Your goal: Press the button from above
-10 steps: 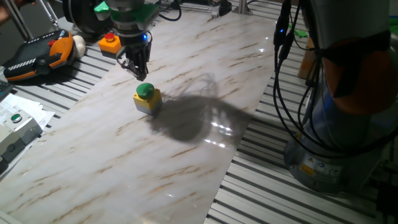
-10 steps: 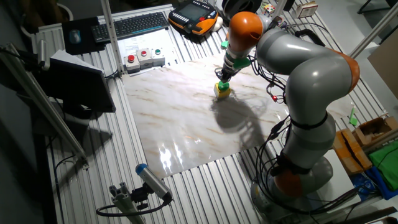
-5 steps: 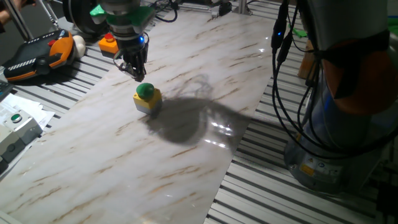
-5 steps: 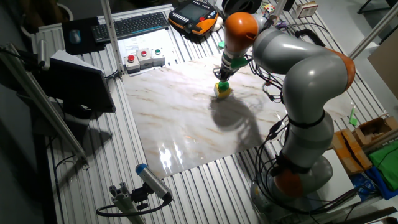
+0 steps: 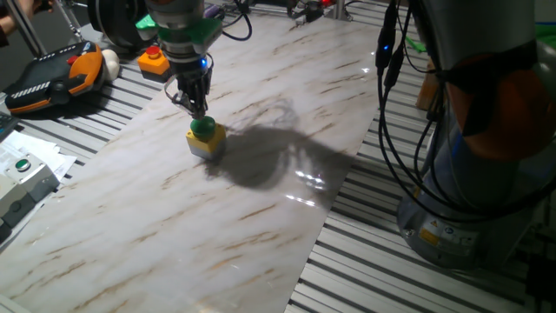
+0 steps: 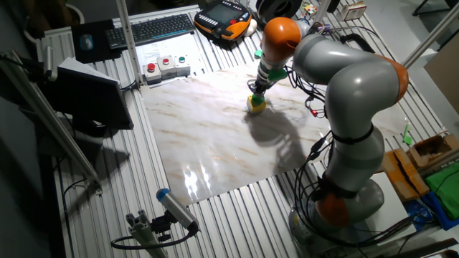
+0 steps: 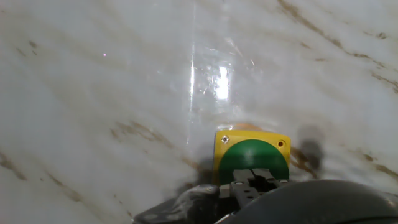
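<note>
The button, a green dome cap on a yellow square base, stands on the marble-patterned table top. It also shows in the other fixed view and low in the hand view. My gripper points straight down right over the cap, its tips at or just touching the dome. In the hand view the gripper has its fingertips together on the near edge of the green cap. In the other fixed view the gripper hides only the top of the cap.
A red-capped button on an orange base stands behind the gripper. A teach pendant and a white-grey box with a tiny green button lie at the left. Cables and the robot's base stand at the right.
The gripper has moved from slightly behind and above the button to right over the green cap and come down onto it. The button has not shifted.
</note>
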Robot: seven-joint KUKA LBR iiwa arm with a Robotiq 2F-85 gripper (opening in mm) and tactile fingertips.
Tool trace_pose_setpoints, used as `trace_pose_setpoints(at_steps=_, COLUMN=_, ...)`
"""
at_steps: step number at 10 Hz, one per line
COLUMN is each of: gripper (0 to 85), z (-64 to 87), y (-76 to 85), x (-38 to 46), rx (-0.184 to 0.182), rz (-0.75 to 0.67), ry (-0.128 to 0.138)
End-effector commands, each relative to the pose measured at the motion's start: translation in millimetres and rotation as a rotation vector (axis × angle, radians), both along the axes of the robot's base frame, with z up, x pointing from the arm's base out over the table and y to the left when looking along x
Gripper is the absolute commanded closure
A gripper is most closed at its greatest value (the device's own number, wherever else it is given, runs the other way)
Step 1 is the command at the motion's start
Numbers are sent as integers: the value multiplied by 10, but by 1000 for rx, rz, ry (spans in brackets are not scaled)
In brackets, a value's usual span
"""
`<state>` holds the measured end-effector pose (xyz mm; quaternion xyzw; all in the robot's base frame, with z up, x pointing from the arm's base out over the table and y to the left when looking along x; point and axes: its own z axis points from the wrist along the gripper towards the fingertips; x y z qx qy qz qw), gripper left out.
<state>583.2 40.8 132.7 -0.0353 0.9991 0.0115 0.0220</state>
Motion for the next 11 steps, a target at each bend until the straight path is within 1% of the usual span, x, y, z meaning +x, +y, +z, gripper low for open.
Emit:
trace_pose_setpoints(at_steps=1, gripper=843, z=-31, y=-11, x=3, rx=0, rz=0, ry=1)
trace_pose_setpoints(at_steps=4, gripper=843, z=-119, y=-23, x=-8, rx=5, rz=-2, ry=0)
trace_pose_setpoints(at_steps=8, gripper=843, z=-181, y=-15, x=7, rx=-6, rz=0, ry=1)
trace_pose_setpoints(at_steps=11, gripper=843, z=-216, y=-13, x=15, rx=9, rz=6, ry=-9)
